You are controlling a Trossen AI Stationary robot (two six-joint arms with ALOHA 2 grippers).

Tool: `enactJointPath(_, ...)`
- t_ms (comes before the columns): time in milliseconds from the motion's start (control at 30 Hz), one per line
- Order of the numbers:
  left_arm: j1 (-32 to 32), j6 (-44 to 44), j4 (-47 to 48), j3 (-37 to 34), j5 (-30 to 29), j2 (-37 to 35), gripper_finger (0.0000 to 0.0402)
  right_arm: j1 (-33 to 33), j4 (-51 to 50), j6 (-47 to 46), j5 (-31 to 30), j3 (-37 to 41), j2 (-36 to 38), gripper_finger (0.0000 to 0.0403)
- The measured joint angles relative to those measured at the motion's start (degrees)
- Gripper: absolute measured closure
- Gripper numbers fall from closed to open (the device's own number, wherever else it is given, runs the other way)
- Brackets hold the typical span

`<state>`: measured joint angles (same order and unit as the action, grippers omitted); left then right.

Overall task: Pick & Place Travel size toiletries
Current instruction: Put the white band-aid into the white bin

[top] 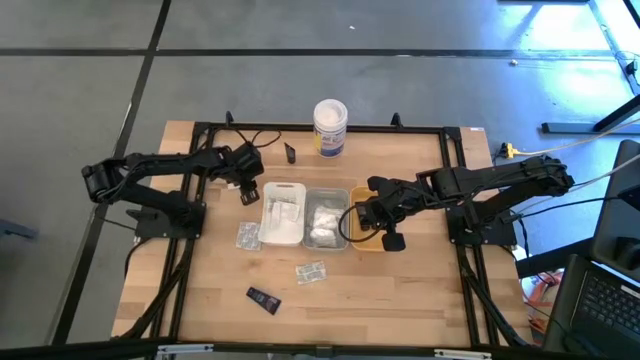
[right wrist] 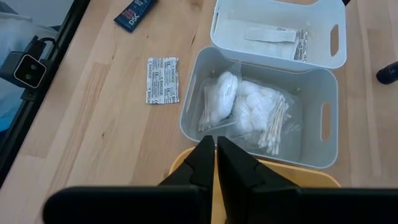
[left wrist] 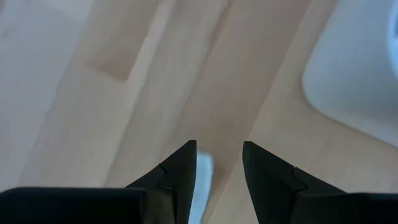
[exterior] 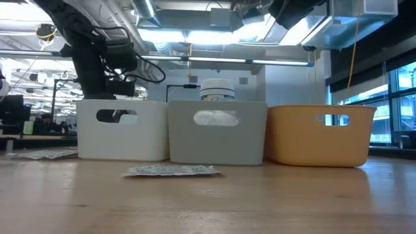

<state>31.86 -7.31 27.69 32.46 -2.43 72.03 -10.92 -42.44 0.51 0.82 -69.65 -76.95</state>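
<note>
Sachets (top: 311, 271) lie on the table at 6 o'clock of the grey tray (top: 344, 236), so you must collect them. Your right gripper (top: 362, 213), fingers pressed together, hovers over the orange tray (top: 357, 243). Your left gripper (top: 246, 186), fingers slightly spread, is moving at 10 o'clock of the white tray (top: 267, 237).

Print on table sachet (top: 311, 271) too small to read, tub (exterior: 216, 90) mostly hidden behind grey tray (exterior: 217, 133)
</note>
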Motion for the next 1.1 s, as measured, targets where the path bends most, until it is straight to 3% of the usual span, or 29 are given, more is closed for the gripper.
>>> enactJointPath(300, 0.2, -1.6, -5.4, -5.8, 0.6, 0.0, 0.0274, 0.1, -0.4, 0.3, 0.0, 0.0, 0.0, 0.0381)
enactJointPath(1100, 0.2, -0.5, -4.6, -5.8, -2.3, 0.0, 0.0274, 0.7, -0.4, 0.2, 0.0, 0.0, 0.0, 0.0381)
